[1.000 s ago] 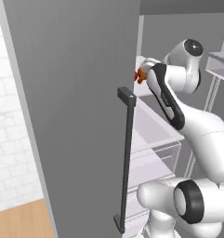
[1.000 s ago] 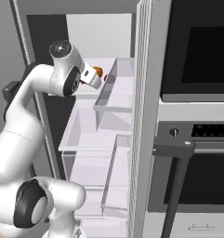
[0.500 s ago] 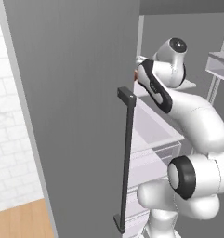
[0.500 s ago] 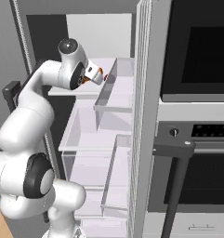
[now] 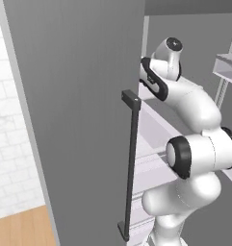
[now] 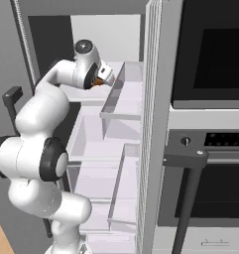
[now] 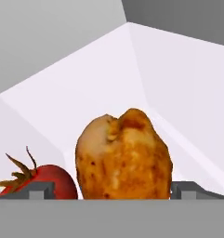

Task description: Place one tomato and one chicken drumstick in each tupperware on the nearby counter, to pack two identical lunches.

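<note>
Pincer now closer, astride drumstick

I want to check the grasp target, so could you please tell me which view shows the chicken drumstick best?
The hand view: the chicken drumstick sits large and central, beside a tomato. The right base view gives an orange-brown glimpse at the pincer; in the left base view the arm hides it.

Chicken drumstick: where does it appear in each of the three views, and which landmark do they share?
Left base view: the fridge door covers where the arm reaches.
Right base view: chicken drumstick, orange speck at the arm's tip, upper left.
Hand view: bottom centre, right of the tomato.
Shared landmark: the white fridge shelf under it.
</note>
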Available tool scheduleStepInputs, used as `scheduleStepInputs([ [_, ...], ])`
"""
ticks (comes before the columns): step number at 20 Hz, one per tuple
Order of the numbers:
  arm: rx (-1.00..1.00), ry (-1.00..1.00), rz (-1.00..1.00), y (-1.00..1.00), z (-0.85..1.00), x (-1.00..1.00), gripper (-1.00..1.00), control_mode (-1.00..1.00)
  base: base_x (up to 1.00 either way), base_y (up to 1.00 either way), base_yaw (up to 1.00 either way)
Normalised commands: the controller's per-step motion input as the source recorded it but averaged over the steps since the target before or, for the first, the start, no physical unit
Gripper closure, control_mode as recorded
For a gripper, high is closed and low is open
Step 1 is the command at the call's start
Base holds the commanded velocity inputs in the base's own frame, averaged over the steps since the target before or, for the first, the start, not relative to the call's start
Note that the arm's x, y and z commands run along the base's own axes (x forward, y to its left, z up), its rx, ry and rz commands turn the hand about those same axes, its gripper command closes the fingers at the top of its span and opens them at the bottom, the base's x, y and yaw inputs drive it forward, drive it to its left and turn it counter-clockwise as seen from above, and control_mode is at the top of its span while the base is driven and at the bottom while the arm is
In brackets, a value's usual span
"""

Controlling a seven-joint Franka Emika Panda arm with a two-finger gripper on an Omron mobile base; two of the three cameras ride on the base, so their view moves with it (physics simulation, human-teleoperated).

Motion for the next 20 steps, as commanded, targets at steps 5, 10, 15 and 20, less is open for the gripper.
scheduleStepInputs([
  [5,0.0,0.01,0.0,0.0,-0.59,-0.01,-1.0,-1.0,0.0,0.0,0.0],
  [10,0.0,0.0,0.0,0.0,-0.64,-0.27,-1.0,-1.0,0.0,0.0,0.0],
  [15,0.0,0.0,0.01,0.04,-0.44,0.18,1.0,-1.0,0.0,0.0,0.0],
  [20,0.01,-0.02,0.06,0.02,-0.43,0.46,1.0,-1.0,0.0,0.0,0.0],
])
